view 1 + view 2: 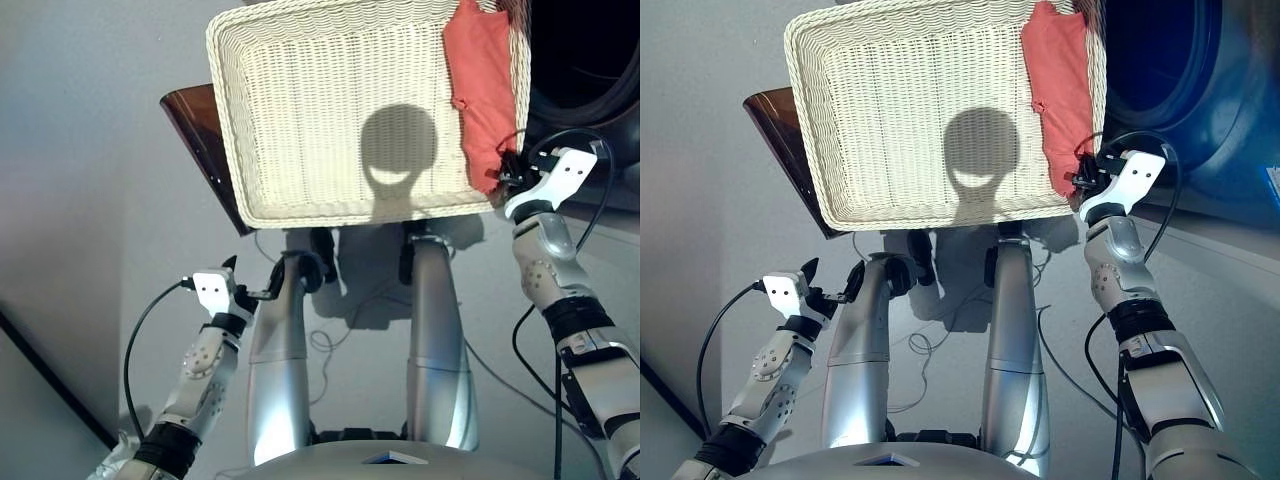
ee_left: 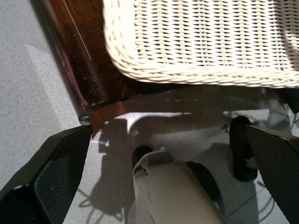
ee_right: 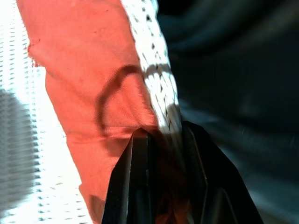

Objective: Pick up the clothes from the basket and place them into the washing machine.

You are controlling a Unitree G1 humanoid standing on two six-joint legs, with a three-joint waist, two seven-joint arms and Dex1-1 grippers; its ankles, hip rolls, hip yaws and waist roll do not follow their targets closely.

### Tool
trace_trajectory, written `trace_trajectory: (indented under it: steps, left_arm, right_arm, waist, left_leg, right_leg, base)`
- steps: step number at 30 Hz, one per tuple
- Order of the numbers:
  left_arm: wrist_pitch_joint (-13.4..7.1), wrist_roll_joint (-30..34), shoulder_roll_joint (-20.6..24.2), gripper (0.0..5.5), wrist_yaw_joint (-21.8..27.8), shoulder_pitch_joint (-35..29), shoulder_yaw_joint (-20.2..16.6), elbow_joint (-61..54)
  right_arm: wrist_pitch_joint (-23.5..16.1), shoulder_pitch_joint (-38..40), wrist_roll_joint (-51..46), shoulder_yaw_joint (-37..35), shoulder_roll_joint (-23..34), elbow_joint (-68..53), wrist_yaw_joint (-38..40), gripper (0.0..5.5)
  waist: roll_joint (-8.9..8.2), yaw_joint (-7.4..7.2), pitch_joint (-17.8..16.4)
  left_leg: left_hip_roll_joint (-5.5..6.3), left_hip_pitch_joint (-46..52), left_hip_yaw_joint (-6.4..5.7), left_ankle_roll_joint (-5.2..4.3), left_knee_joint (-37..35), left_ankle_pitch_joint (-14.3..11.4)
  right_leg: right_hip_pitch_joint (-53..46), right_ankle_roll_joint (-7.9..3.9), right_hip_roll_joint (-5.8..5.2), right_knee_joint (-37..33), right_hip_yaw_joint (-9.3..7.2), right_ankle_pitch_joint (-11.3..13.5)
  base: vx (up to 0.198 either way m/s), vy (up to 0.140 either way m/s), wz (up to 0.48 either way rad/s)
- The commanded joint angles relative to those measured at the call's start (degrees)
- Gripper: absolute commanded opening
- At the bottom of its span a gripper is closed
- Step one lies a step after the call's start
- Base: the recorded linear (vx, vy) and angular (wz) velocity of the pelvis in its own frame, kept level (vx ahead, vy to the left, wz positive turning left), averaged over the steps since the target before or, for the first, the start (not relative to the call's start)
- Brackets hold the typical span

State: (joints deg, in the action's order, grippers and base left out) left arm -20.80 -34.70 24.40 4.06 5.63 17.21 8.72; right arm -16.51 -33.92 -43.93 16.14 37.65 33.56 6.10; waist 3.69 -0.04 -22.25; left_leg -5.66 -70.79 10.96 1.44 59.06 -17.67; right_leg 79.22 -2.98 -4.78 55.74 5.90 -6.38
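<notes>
Leftmost, the left tool [image 1: 232, 268] hangs low with fingers apart, gripping nothing, well below the basket [image 1: 300, 120]. One cream basket rests on a brown table [image 1: 195, 130]. One coral red garment [image 1: 482, 80] lies along the basket's right wall, its long axis running from near rim to far rim. The right tool [image 1: 508, 172] is clamped on the garment's near end. Beyond, the washing machine [image 1: 1200, 100] stands at the right.

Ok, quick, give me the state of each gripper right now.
Left gripper: open, empty, hanging low below the cream-white wicker basket.
Right gripper: shut on the coral red fabric garment at the basket's near right corner.
</notes>
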Motion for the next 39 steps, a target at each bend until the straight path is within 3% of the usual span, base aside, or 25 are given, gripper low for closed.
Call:
trace_trajectory:
  steps: [1,2,3,4,16,22,29,34,39]
  left_arm:
    - [-2.4,0.2,1.9,5.5,-0.3,4.4,-0.4,-2.8]
    - [-2.4,0.3,1.8,5.5,-0.6,4.3,-0.3,-3.0]
    - [-2.3,0.5,1.7,5.5,-0.9,4.2,-0.3,-3.2]
    - [-2.4,0.5,1.6,5.5,-1.1,4.2,-0.5,-3.4]
    - [-3.4,1.7,1.4,5.5,-2.6,5.1,-2.4,-5.6]
    - [-3.7,1.8,2.3,5.5,-2.2,5.9,-2.3,-6.7]
    - [-3.8,1.7,3.5,5.5,-2.4,6.6,-2.2,-7.2]
    - [-3.7,1.4,3.7,5.5,-2.6,6.5,-1.7,-7.2]
    - [-3.2,0.8,2.7,5.5,-2.8,5.8,-1.4,-7.0]
  right_arm:
    - [-5.5,-10.9,8.6,1.7,4.7,-4.6,3.4,0.0]
    - [-5.2,-11.5,7.7,2.5,4.9,-5.2,2.8,0.56]
    - [-4.9,-12.2,8.8,3.2,5.1,-4.9,3.4,4.21]
    - [-4.6,-12.8,10.9,3.9,5.7,-4.9,4.1,5.5]
    - [-3.4,-12.2,30.1,6.5,9.5,-13.3,9.6,5.5]
    - [-6.0,-6.1,24.2,3.7,10.3,-23.5,5.3,5.5]
    - [-5.2,-4.9,28.6,4.7,13.4,-27.3,5.5,5.5]
    - [-4.0,-7.7,27.7,8.3,12.7,-23.9,4.3,5.5]
    - [-1.7,-14.3,26.0,13.4,8.5,-11.0,4.5,5.5]
  waist:
    - [-0.48,1.25,4.5]
    - [-0.63,1.16,4.4]
    - [-0.76,1.11,4.4]
    - [-0.92,1.14,4.4]
    - [-1.37,0.87,4.1]
    - [-1.7,0.48,4.1]
    - [-2.02,0.44,4.4]
    - [-2.1,0.92,4.3]
    - [-1.85,1.56,4.0]
  left_leg:
    - [1.06,-1.5,0.43,0.4,-7.6,7.2]
    - [0.96,-1.7,0.39,0.34,-7.6,7.3]
    - [0.88,-1.7,0.36,0.32,-7.6,7.3]
    - [0.86,-1.8,0.31,0.3,-7.5,7.3]
    - [0.68,-2.5,-0.28,0.19,-7.4,7.2]
    - [0.7,-2.9,-0.5,0.27,-7.0,7.1]
    - [0.44,-3.0,-0.59,0.24,-6.7,7.1]
    - [0.47,-3.2,-0.71,0.19,-6.7,7.2]
    - [0.41,-3.5,-0.7,0.22,-6.5,7.4]
  right_leg:
    - [-2.1,2.07,-1.26,-1.8,-3.65,-1.6]
    - [-2.1,2.1,-1.28,-1.7,-3.72,-1.5]
    - [-2.0,2.12,-1.29,-1.7,-3.78,-1.5]
    - [-2.0,2.15,-1.31,-1.7,-3.87,-1.5]
    - [-1.6,2.18,-1.16,-1.7,-4.21,-1.7]
    - [-1.3,2.21,-1.17,-1.3,-4.28,-1.9]
    - [-1.2,2.25,-1.26,-1.1,-4.25,-2.0]
    - [-1.1,2.28,-1.32,-1.1,-4.26,-2.0]
    - [-0.8,2.42,-1.42,-1.0,-4.39,-1.7]
  base:
    - [0.0,0.0,0.0]
    - [0.0,0.0,0.0]
    - [0.0,0.0,0.0]
    - [0.0,0.0,0.0]
    - [0.0,0.0,0.0]
    - [0.0,0.0,0.0]
    - [0.0,0.0,0.0]
    - [0.0,0.0,0.0]
    - [0.0,0.0,0.0]
